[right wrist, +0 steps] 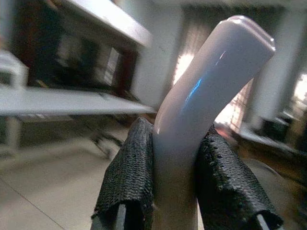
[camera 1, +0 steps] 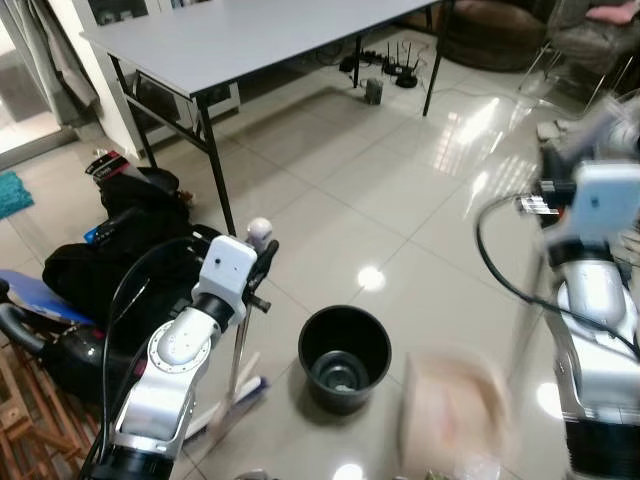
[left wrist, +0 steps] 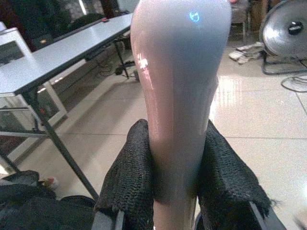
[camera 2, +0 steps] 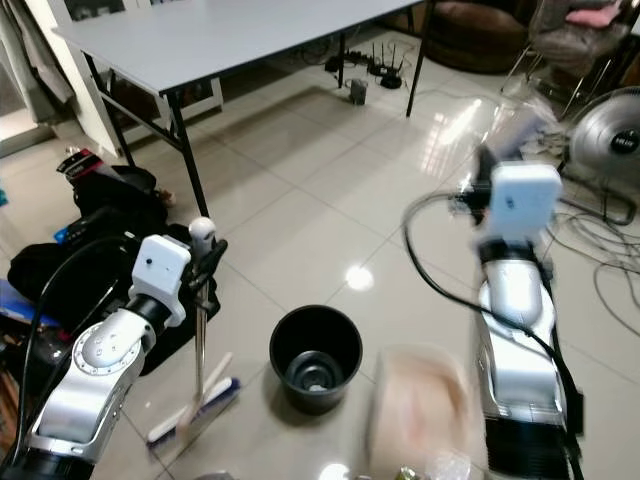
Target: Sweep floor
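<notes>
**Li:** Left wrist view shows the left hand (left wrist: 175,187) closed on the broom handle (left wrist: 180,86), its black pads pressing both sides. In the head views the broom head (camera 2: 195,410) rests on the floor (camera 2: 300,220), just beside the black bucket (camera 2: 315,358).

**Ana:** And the right hand (right wrist: 177,177)?

**Li:** It grips a second pale handle (right wrist: 201,96), also from both sides. I think this belongs to the dustpan (camera 2: 420,405), which is blurred near the bucket, on its right.

**Ana:** What can go wrong?

**Li:** The broom head is very near the bucket, so a wide stroke may knock it over. The black bags (camera 1: 110,260) and cables at the left can catch the bristles. The blur suggests the dustpan is swinging, so it may strike the bucket.

**Ana:** Any writing?

**Li:** I cannot read any label.
</notes>
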Motion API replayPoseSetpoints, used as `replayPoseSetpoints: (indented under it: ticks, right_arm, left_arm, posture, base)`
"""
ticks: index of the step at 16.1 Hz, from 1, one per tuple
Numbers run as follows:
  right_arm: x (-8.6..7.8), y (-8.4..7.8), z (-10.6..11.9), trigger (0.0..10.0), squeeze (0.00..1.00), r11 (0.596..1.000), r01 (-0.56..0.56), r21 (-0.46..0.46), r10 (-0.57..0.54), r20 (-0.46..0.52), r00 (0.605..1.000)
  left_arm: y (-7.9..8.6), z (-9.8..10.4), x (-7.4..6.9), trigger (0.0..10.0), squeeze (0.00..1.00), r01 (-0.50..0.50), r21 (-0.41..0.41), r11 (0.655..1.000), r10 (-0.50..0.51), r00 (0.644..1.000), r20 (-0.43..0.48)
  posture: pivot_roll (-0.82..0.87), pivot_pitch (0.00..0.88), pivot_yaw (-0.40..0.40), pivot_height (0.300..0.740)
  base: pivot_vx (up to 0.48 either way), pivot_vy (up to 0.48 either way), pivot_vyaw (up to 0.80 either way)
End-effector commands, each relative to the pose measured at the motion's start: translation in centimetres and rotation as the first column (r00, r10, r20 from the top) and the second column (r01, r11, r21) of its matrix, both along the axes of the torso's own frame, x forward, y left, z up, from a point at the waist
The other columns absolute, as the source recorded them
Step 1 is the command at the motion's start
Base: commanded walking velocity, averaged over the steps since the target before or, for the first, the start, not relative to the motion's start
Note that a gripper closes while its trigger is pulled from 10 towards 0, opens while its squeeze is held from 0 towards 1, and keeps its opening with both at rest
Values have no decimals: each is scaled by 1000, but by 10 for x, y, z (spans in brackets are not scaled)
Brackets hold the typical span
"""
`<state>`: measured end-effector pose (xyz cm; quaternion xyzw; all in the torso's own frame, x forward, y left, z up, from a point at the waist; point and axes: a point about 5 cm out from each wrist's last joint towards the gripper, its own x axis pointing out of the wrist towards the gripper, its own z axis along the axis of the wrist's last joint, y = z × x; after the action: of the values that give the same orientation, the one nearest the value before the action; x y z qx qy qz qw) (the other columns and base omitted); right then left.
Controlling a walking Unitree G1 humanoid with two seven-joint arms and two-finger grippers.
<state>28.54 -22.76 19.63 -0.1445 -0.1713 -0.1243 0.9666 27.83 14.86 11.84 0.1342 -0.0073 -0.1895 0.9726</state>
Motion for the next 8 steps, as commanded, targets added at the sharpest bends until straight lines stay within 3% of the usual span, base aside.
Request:
replayPoseSetpoints:
  ticks: [1,3,8]
  right_arm:
    - [-4,-9,8,10000,0,994,94,-57,-91,47,995]
    - [-9,-18,-2,10000,0,980,177,-86,-176,23,984]
    - [-16,-10,-8,10000,0,990,137,25,-137,9,990]
  left_arm:
    - [-3,8,1,10000,0,27,15,1000,-28,999,29]
    - [-6,8,2,10000,0,47,16,999,-47,999,21]
    - [-13,5,0,10000,0,81,11,997,-81,997,5]
  posture:
    - [-3,0,20,740]
    - [-9,0,25,740]
    - [-28,0,25,740]
  base:
    - [0,0,0]
    - [0,0,0]
    - [0,0,0]
